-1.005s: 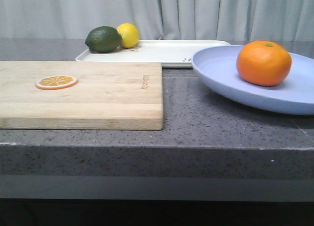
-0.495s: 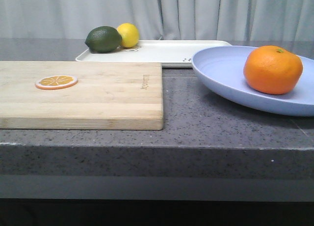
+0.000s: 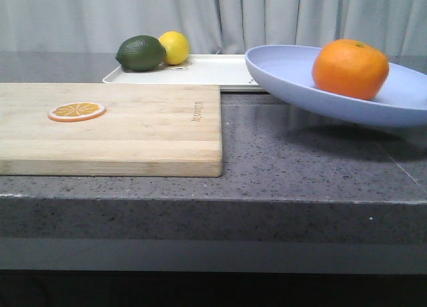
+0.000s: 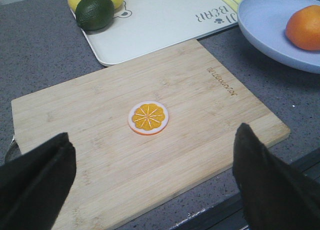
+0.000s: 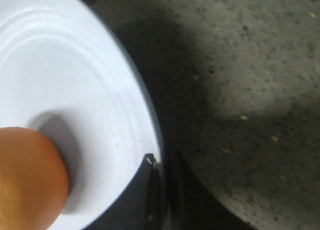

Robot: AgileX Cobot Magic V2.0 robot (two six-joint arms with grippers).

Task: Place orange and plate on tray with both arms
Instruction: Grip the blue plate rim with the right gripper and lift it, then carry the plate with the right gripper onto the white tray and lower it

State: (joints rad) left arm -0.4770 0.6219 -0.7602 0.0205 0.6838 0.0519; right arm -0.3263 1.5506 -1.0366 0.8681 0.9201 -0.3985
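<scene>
Orange (image 3: 350, 69) sits inside the lavender plate (image 3: 293, 80), stem dimple up, toward the plate's right half in the front view. Plate is off the desk (image 3: 300, 153), tilted, shadow on the surface below it, over the right side of the desk. Its far-left rim overlaps the near-right corner of the tray (image 3: 213, 70) in the front view; contact can't be judged.

Right end effector (image 5: 155, 190) is clamped on the plate's rim, one dark finger (image 5: 137, 192) lying on the inner surface next to the orange.

Left end effector (image 4: 155, 182) is wide open, holding nothing, above the near edge of the wooden cutting board (image 3: 147, 130) on the left side of the desk. Orange slice (image 3: 76, 111) lies flat on the board.

Tray is at the far edge, centre. Lime (image 3: 141, 53) and lemon (image 3: 175, 47) sit on its far-left corner, side by side.
</scene>
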